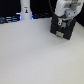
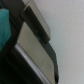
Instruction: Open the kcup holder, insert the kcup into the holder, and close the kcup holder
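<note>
1. A broad pale table (image 1: 35,55) is seen in the exterior view, with a dark band along its far edge.
2. The kcup holder (image 1: 61,30) cannot be made out; the black boxy unit toward the exterior view's right is the gripper.
3. The white arm (image 1: 65,7) is seen directly above the gripper, which is held over the bare table.
4. How the jaws stand cannot be told: they are shown only small in the exterior view, and only blurred close surfaces are given by the wrist view.
5. A white upright object (image 1: 25,11) with a bluish glow at its base is located at the far edge, toward the exterior view's left, well apart from the gripper.
6. In the wrist view, grey slab-like surfaces (image 2: 37,45) with dark edges are shown very close, beside the pale table (image 2: 67,30); a teal-green patch (image 2: 5,30) is visible at the frame's edge.
7. The kcup cannot be identified with certainty; whether the teal patch is its top cannot be told.
</note>
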